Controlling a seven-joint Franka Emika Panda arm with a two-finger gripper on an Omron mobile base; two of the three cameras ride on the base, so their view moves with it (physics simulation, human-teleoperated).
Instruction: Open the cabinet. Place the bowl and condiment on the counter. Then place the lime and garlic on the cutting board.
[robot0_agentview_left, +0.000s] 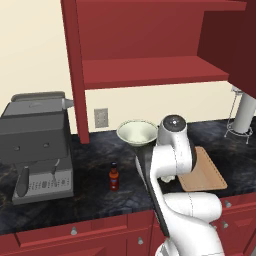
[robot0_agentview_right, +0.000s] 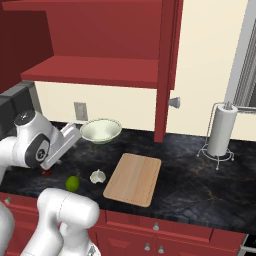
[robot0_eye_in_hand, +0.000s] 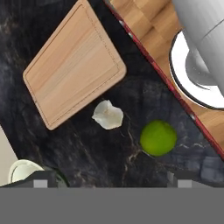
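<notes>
Two fingertips (robot0_eye_in_hand: 41, 183) stand spread wide apart at the bottom of the hand view, the gripper (robot0_eye_in_hand: 109, 184) released and grasping nothing as it looks straight down on the counter (robot0_eye_in_hand: 87, 153). In the base views the arm folds forward from its base, elbow raised, forearm angled down over the worktop. From left to right, the left base view shows a grey coffee machine (robot0_agentview_left: 37, 145), then the condiment (robot0_agentview_left: 114, 176) standing upright on the counter, then the bowl (robot0_agentview_left: 137, 132) below the open cabinet (robot0_agentview_left: 150, 70). The right base view adds the lime (robot0_agentview_right: 73, 183) and the garlic (robot0_agentview_right: 98, 176), close together but apart, just left of the cutting board (robot0_agentview_right: 134, 178). That board lies flat, its long axis running from the counter's front edge toward the wall, slightly slanted. Farther right stands a paper towel holder (robot0_agentview_right: 220, 131).
</notes>
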